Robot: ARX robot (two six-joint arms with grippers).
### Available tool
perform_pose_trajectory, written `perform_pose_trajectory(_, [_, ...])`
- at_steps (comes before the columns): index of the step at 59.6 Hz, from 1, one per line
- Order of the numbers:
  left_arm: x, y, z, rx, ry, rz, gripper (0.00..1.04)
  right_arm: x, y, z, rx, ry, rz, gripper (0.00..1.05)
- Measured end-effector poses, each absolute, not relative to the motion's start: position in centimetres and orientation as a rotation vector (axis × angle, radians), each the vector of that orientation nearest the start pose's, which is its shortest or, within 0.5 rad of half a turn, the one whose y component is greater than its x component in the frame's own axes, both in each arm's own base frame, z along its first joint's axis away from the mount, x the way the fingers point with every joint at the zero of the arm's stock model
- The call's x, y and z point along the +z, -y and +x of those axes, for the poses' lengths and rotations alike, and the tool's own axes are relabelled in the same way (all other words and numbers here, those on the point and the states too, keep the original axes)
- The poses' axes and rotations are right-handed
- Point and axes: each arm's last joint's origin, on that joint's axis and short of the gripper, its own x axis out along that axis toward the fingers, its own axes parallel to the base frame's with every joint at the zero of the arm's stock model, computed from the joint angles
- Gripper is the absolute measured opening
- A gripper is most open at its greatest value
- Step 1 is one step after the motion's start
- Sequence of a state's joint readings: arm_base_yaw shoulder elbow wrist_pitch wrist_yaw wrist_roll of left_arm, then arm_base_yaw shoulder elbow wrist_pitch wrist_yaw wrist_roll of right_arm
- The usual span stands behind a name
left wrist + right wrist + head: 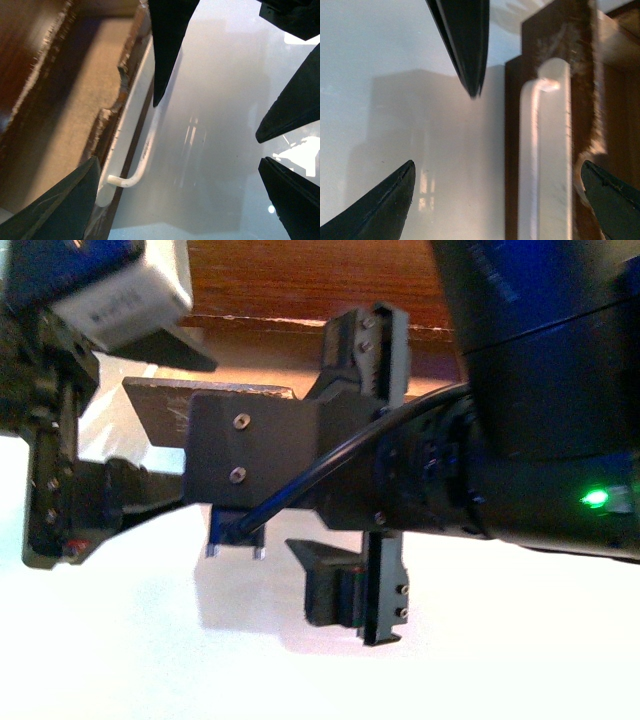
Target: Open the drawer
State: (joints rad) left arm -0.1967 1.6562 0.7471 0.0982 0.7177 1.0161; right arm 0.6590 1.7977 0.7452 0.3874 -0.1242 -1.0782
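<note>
Spreading wide, the right fingers flank the white bar handle on the scratched brown drawer. The left fingers gape too. Their view shows the notch. Bare tabletop lies alongside. The grey box has unreadably blurred print.

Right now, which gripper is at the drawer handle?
Right gripper: open, straddling the white handle; left gripper hangs open beside it, touching nothing.
</note>
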Motion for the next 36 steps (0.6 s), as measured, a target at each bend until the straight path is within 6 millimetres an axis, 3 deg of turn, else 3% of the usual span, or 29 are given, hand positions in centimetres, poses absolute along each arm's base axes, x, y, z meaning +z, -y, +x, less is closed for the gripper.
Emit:
perform_pose_trajectory(16, [18.1,4.5,29.0,-1.035,-0.252,0.478,0.96,14.0,-15.0,25.3,0.853,-0.237,-1.072,0.96])
perform_pose_trajectory(36, [20.5,-3.3,27.8,-0.659,-0.273,0.087,0.96,16.7,-7.8,22.7,0.435,-0.288,-0.736,0.96])
